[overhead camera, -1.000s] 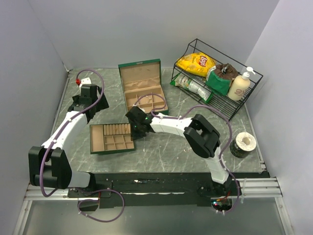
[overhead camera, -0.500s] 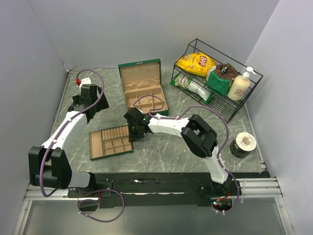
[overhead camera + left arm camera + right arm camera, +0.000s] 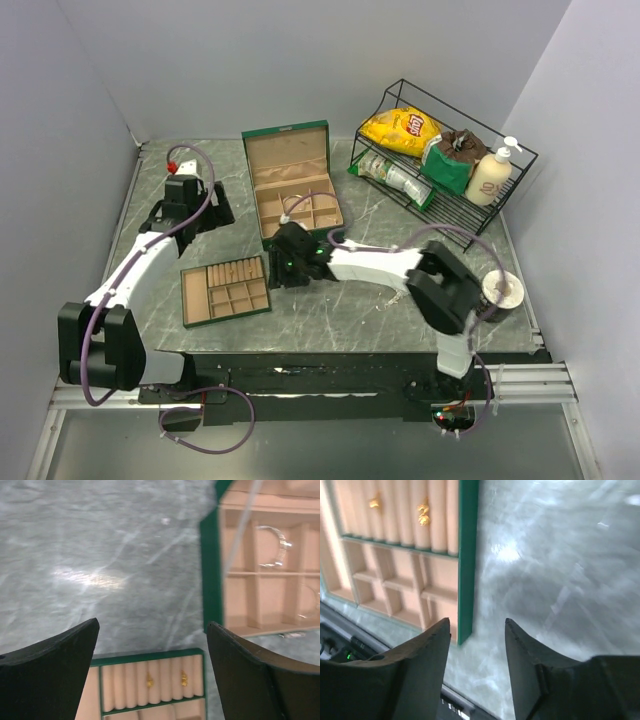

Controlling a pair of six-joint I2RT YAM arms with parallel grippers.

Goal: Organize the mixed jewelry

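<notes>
The mixed jewelry shows mostly in the left wrist view. A silvery wire bangle [image 3: 273, 547] lies in a compartment of the open green box [image 3: 210, 575], and a faint thin ring [image 3: 310, 603] lies in another. Tiny silvery bits [image 3: 293, 635] rest on the table by the box's front. Two small gold pieces [image 3: 149, 681] sit in the ridged rows of the flat tan tray [image 3: 226, 291]. My left gripper [image 3: 153, 625] hangs open above the table between tray and box. My right gripper [image 3: 477, 625] is open and holds nothing, just right of the tray's green edge [image 3: 466, 555].
A black wire rack [image 3: 445, 160] with a yellow chip bag, a green packet and a pump bottle stands at the back right. A roll of tape [image 3: 499, 292] lies near the right edge. The right arm's purple cable [image 3: 300, 200] arches over the box.
My right gripper has opened and let go of the tray's right edge. The tray has turned slightly. My left gripper has moved toward the box.
</notes>
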